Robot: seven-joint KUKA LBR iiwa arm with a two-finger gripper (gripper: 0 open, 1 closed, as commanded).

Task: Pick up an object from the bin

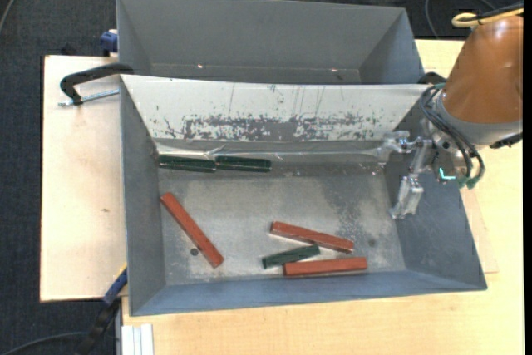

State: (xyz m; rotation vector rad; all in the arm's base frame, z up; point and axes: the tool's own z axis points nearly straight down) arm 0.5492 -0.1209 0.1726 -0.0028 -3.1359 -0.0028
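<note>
Heads up: your gripper hangs low by the right wall of the grey metal bin, over bare scuffed floor. The orange wrist cover and the cables crowd it, so I can't tell if it's open or closed. Nearest is a loose pile at the front: a long red stick, a dark green stick and a lower red stick. A slanted red stick lies at the left. Two green bars hug the back wall, blurring into its sheen.
</note>
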